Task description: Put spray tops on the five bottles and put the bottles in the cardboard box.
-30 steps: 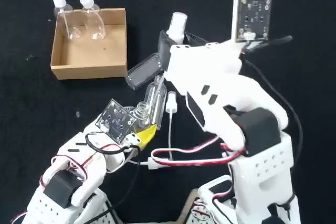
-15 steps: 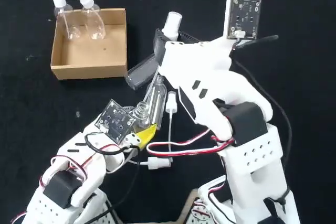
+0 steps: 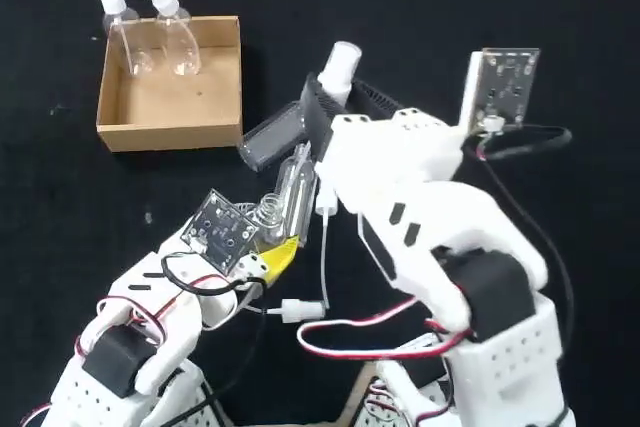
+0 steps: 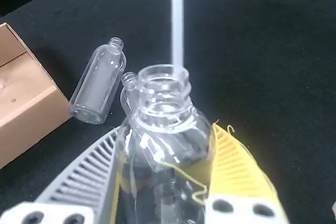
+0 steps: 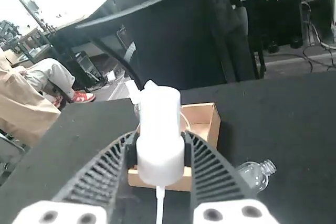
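Two capped bottles [image 3: 178, 42] in cardboard box [image 3: 170, 135], upper left of high view. Left gripper [image 4: 167, 132] clamps open bottle [image 4: 163, 90], lower centre. Right gripper [image 5: 160, 145] pinches spray top [image 5: 159, 121], not yet seated. Two uncapped bottles [image 4: 98, 83] lie on table [image 3: 560, 47] right of box. Three left to cap and box.

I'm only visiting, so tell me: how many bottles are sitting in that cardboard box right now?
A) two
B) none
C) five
A: the cardboard box holds a first bottle by its far corner and a second bottle beside it, each with a white spray top on.
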You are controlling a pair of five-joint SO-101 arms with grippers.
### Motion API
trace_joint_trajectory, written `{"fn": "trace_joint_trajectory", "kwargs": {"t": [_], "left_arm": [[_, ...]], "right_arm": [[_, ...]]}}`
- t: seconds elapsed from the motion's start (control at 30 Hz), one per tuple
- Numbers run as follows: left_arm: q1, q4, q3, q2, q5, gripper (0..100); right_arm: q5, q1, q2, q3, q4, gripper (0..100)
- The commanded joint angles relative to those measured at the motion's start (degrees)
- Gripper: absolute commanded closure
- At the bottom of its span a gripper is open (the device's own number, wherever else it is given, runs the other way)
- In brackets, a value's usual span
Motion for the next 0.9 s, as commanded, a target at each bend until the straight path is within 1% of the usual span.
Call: {"fn": "trace_joint_trajectory", "kwargs": {"t": [0.0,0.1,0.67,0.87], "left_arm": [[0.22,-0.09,-0.57,-0.35,0.26,90],[0.22,-0.09,-0.57,-0.35,0.26,90],[0.22,-0.09,-0.57,-0.35,0.26,90],[0.22,-0.09,-0.57,-0.35,0.26,90]], "right_arm": [[-0.18,-0.35,-1.01,1.71,-4.66,94.9],[-0.18,-0.53,-1.01,3.12,-5.89,94.9],[-0.18,-0.88,-1.45,12.53,-5.45,94.9],[-0.09,-6.42,-1.45,12.53,-5.36,94.9]]}}
